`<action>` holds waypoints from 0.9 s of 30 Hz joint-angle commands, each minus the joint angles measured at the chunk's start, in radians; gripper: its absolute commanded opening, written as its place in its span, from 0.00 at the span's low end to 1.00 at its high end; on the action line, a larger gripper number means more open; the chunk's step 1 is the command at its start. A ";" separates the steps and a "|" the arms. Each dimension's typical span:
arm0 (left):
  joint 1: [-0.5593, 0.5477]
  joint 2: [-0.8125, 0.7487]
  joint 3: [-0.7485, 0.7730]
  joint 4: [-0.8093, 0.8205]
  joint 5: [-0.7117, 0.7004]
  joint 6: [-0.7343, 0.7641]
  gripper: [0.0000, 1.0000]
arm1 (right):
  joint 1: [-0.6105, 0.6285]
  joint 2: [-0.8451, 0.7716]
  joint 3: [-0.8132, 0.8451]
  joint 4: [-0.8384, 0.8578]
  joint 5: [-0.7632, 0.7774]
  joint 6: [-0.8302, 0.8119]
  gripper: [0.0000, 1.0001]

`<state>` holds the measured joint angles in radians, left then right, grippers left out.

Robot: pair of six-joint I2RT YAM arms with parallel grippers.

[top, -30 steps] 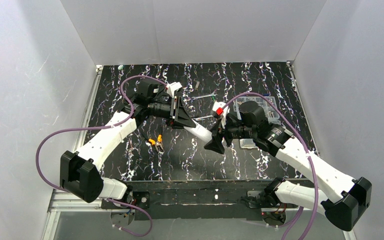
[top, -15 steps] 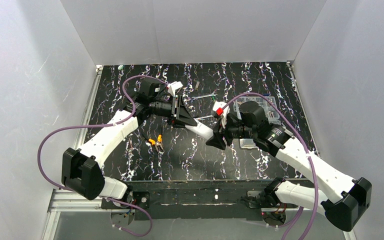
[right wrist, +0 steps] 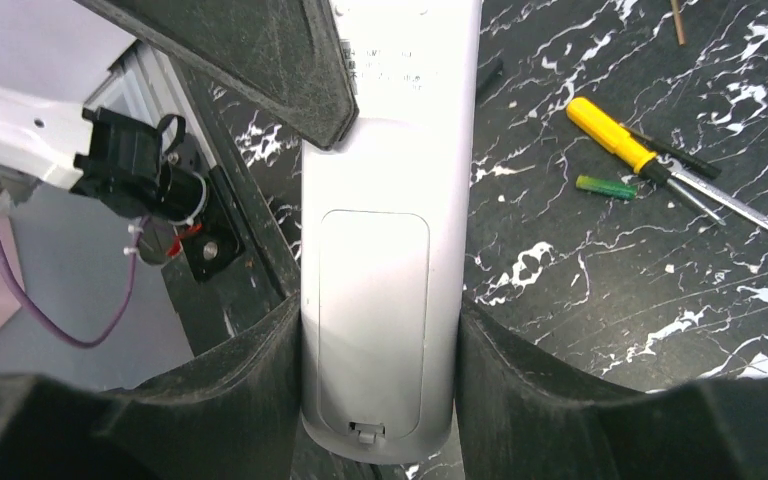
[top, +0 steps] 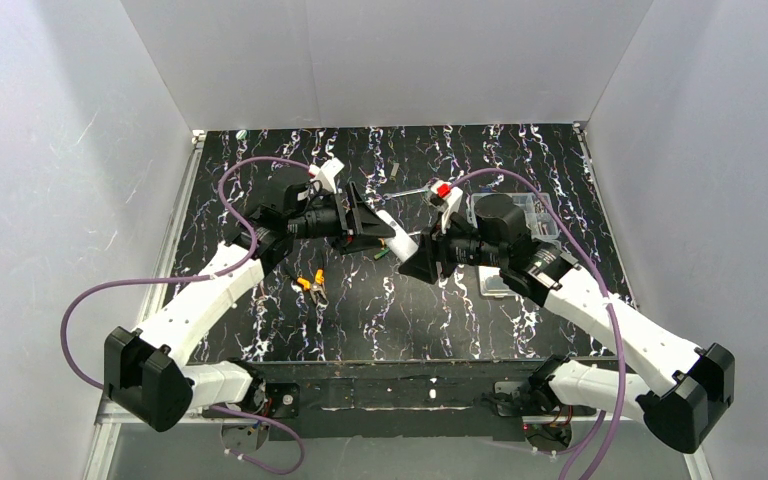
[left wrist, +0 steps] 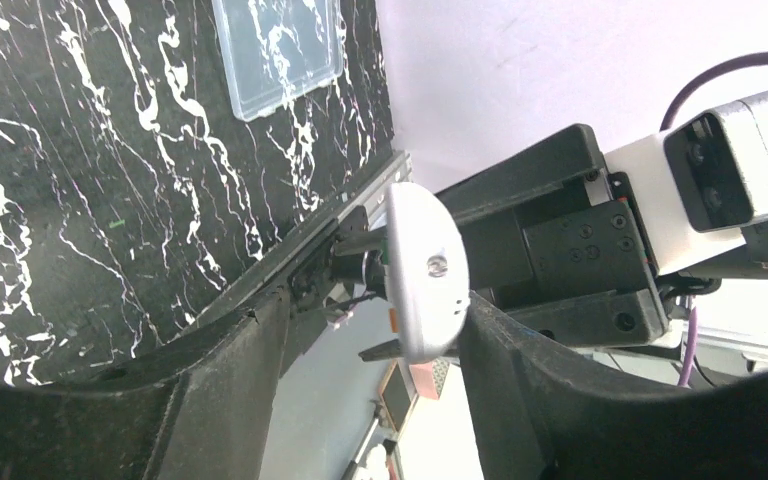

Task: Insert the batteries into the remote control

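**Remote control held aloft between both arms; one battery loose on counter**

The right jaws were pinching the remote control (right wrist: 380, 300) across its width. One finger was pressed to each long side, near the end that bears the cover latch. The left jaws stood spread around the opposite end of the remote. One finger sat close against it and the other stood apart with a visible gap.

The remote was held clear of the counter (top: 360, 320), above its middle, spanning the space between the two arms. Its back face was turned toward the right wrist camera, and the compartment cover on that face was in place and closed.

One green battery (right wrist: 606, 187) lay on the counter just beside the handle of a yellow-handled screwdriver (right wrist: 610, 133). A wrench (right wrist: 750, 215) lay close by the screwdriver's shaft. Orange-handled pliers (top: 310, 285) lay on the counter on the near side of the left arm. A clear plastic compartment box (top: 540, 215) sat partly hidden behind the right arm.
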<state>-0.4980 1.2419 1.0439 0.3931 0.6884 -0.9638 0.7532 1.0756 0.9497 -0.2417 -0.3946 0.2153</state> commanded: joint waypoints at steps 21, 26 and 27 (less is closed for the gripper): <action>-0.036 0.022 0.027 0.119 -0.103 -0.087 0.62 | 0.029 -0.006 0.000 0.130 0.035 0.136 0.01; -0.045 0.012 0.004 0.142 -0.107 -0.094 0.36 | 0.035 0.004 -0.008 0.151 0.113 0.134 0.01; -0.045 0.011 -0.001 0.143 -0.107 -0.094 0.29 | 0.035 0.007 -0.005 0.147 0.127 0.135 0.01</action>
<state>-0.5362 1.2797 1.0439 0.5034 0.5613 -1.0611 0.7856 1.0840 0.9360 -0.1707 -0.3264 0.3450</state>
